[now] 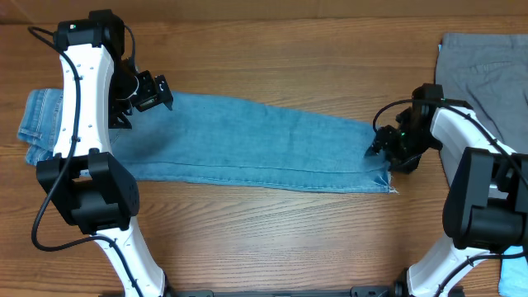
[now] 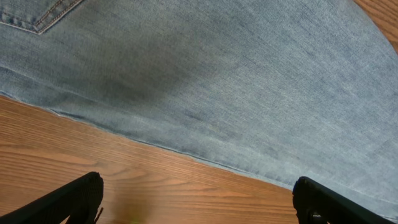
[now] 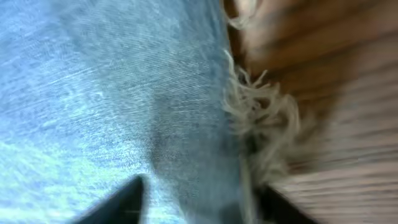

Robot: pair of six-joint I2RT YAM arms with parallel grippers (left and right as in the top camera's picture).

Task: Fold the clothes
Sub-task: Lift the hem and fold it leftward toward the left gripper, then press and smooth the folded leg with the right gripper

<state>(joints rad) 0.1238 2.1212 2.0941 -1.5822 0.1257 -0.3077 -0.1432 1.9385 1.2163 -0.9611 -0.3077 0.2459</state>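
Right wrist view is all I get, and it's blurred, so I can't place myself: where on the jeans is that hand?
Observer: The right hand sits at the frayed hem end of the jeans, which lie stretched out along the table.
Operator: And the left hand?
Observer: The left hand is near the waist end, at the far edge; its fingers are spread, holding nothing.
Operator: Any other garment around?
Observer: Grey trousers lie in the far right corner, apart from the jeans.
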